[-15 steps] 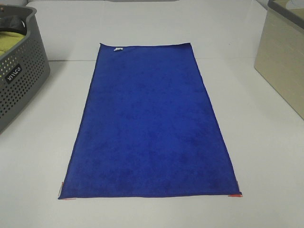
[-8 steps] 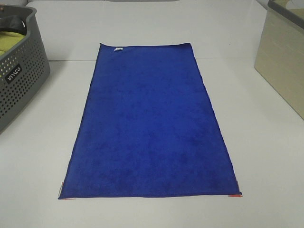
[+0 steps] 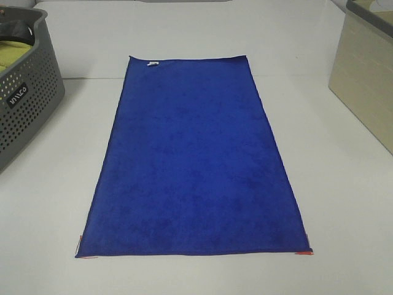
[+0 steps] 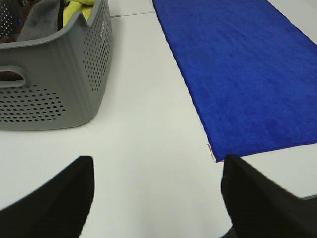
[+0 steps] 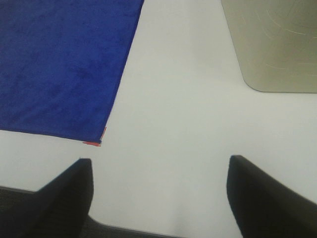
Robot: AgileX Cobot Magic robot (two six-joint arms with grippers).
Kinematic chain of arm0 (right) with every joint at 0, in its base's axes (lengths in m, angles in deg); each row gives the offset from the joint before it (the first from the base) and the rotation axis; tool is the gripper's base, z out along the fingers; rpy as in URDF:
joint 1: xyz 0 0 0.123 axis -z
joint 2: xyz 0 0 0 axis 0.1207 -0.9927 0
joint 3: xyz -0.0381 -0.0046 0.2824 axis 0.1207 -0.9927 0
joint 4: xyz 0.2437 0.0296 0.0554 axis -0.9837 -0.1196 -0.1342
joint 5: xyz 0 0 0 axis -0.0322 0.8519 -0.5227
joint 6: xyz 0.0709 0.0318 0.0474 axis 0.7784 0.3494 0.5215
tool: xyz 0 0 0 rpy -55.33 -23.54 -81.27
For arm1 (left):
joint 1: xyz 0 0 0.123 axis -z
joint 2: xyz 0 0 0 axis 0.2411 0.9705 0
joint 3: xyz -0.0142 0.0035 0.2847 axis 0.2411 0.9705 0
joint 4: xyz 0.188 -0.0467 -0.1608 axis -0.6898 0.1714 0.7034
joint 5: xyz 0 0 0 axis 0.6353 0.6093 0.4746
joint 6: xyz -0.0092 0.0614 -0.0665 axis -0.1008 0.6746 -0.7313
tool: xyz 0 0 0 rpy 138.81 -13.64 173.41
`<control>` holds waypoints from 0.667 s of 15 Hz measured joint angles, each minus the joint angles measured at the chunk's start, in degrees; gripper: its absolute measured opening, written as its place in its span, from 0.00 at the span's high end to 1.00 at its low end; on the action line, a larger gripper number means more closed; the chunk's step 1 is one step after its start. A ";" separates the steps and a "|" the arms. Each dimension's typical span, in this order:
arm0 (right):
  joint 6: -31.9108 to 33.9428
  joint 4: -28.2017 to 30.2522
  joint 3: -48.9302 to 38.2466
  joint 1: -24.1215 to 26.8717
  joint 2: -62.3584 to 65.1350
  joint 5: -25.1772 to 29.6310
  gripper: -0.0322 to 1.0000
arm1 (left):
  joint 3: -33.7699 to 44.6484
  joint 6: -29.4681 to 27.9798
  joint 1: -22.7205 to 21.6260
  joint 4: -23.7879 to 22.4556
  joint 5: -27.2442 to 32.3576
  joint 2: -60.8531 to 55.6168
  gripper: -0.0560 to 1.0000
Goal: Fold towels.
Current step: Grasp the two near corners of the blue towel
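Observation:
A royal-blue towel lies flat and unfolded lengthwise down the middle of the white table, with a small white tag at its far short edge. Neither arm shows in the exterior high view. My left gripper hangs open over bare table, just short of the towel's near left corner, with nothing between its fingers. On the other side, my right gripper is open too, over bare table beside the towel's near right corner. Both wrist views show the towel lying flat.
A grey perforated laundry basket with yellow-green and grey cloths in it stands at the far left. A beige bin stands at the right. Small red marks sit at the towel's near corners.

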State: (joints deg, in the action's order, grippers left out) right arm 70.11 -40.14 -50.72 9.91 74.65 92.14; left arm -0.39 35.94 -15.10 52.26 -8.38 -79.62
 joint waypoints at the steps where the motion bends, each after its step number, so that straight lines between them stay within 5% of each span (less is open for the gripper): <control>1: 0.00 0.00 0.00 0.00 0.00 0.00 0.26 | 0.00 0.00 0.00 0.00 0.00 0.00 0.29; 10: 0.00 -0.06 0.00 0.00 0.00 0.00 0.26 | 0.06 0.00 0.00 0.17 0.00 0.00 0.29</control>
State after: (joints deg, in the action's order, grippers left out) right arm 70.11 -40.20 -50.72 9.91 74.65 92.14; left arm -0.33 35.94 -15.10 52.43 -8.38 -79.62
